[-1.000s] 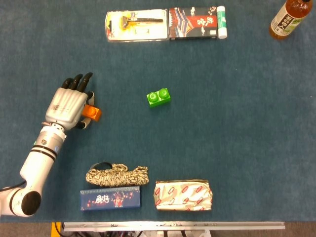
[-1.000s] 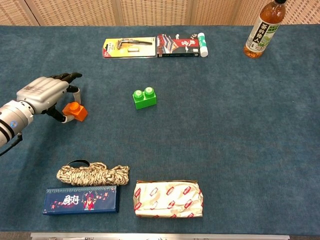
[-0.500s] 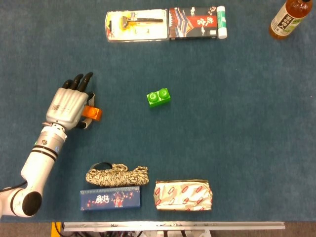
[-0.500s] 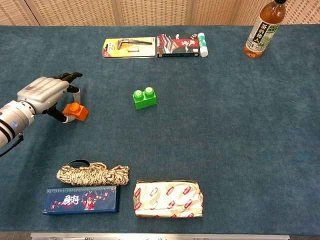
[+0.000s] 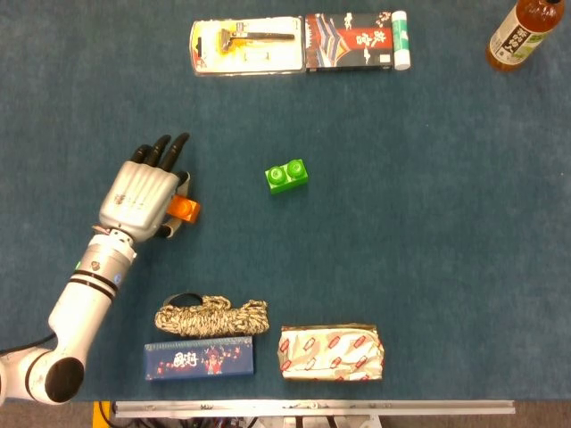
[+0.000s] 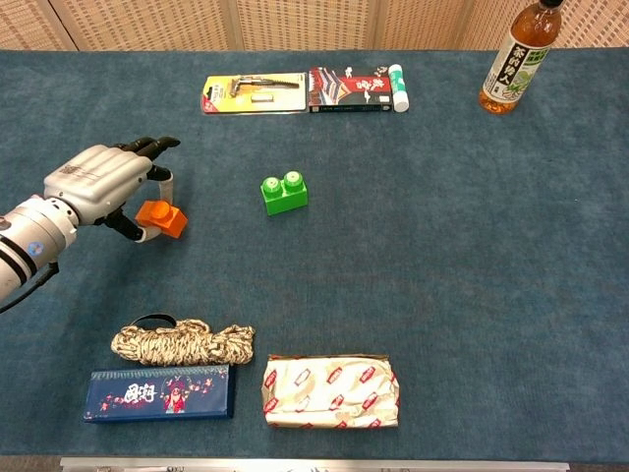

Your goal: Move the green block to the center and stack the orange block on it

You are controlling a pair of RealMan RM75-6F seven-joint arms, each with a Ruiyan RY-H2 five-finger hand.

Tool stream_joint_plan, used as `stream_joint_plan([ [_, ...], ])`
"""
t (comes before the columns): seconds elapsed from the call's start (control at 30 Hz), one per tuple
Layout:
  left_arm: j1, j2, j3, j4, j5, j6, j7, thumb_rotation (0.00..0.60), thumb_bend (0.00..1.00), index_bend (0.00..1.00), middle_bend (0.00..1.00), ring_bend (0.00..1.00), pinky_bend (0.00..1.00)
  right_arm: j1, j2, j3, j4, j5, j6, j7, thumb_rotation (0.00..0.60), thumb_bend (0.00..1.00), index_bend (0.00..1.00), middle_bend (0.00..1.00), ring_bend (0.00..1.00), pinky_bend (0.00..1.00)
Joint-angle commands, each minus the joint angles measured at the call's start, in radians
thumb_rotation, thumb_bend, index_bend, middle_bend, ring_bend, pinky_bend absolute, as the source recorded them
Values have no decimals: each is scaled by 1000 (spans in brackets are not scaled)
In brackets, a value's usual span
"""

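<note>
My left hand [image 5: 143,194] [image 6: 103,183] holds the orange block [image 5: 185,209] [image 6: 163,217] between thumb and fingers, lifted slightly off the blue cloth at the left. The green block [image 5: 286,175] [image 6: 284,193], with two round studs on top, sits alone near the table's middle, well to the right of the hand. My right hand shows in neither view.
A razor pack [image 5: 246,45] and a dark printed box [image 5: 352,41] lie at the far edge, a tea bottle [image 5: 521,34] at the far right. A coiled rope [image 5: 211,316], a blue box [image 5: 199,358] and a wrapped packet [image 5: 331,352] lie along the near edge.
My left hand has moved right toward the green block, carrying the orange block with it and lifting it a little. The green block has not moved.
</note>
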Motion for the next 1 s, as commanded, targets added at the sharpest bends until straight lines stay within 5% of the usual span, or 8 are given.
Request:
stream_joint_plan([
  [0.03,-15,-12,-4,-29,-17,18,63,600,258,517,2,0,154,-6,2,6,1,8,10,7,600,283,300,203,2,22],
  [0.37,-81,-65,-41,-56,-120,8,199,600,258,517,3,0,154,-39,14,27,0,31,75,59,600,282,301,203,2,22],
  [1.0,-157,-119,-49,-54,-229,3,249,600,258,524,3,0,154,-114,36,69,22,79,197,164,600,283,302,203,2,22],
])
